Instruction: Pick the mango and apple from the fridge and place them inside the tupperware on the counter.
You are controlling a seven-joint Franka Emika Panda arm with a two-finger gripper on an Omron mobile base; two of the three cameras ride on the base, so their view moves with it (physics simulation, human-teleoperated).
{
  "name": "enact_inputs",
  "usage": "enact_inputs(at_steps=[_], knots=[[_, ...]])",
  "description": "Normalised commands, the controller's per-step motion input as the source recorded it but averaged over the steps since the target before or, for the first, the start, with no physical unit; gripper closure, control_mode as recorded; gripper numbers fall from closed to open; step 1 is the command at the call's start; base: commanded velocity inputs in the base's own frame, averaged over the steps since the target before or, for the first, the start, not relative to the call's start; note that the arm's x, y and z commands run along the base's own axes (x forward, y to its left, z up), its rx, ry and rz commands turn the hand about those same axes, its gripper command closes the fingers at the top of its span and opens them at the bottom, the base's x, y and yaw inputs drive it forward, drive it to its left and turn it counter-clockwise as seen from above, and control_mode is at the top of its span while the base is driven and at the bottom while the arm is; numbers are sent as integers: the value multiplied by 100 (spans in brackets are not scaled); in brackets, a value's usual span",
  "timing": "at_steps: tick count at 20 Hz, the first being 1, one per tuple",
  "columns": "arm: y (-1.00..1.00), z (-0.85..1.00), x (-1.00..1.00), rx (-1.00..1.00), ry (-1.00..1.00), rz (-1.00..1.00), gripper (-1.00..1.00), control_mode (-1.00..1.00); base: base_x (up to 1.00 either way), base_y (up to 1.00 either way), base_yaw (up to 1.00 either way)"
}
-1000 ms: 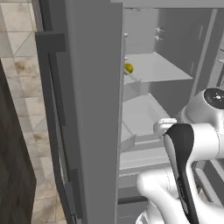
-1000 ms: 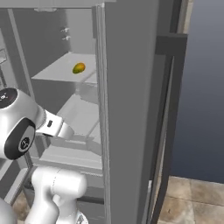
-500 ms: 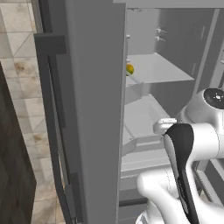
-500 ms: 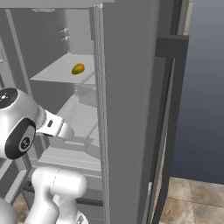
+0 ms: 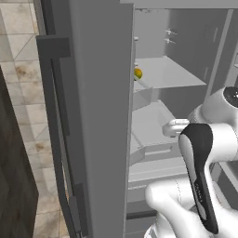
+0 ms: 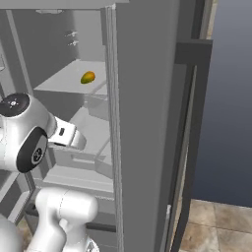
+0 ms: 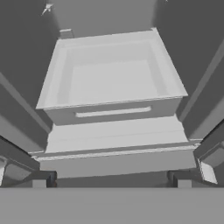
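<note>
On the upper shelf [image 6: 64,81] of the fridge [image 6: 142,98] sits the mango [image 6: 87,77], waiting for pickup; the end effector's opening, I cannot tell.

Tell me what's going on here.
The arm is reaching into the open fridge, its hand view looking at a pale bin low inside. The mango sits on an upper shelf, untouched. Whether the hand is open or shut can't be told.
</note>
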Motion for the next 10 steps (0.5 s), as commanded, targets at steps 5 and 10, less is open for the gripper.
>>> enact_inputs(at_steps=[5,10], knots=[[11,78,45,0,-1,9,-100,-100,0,0,0],[21,43,69,0,-1,0,-100,-100,0,0,0]])
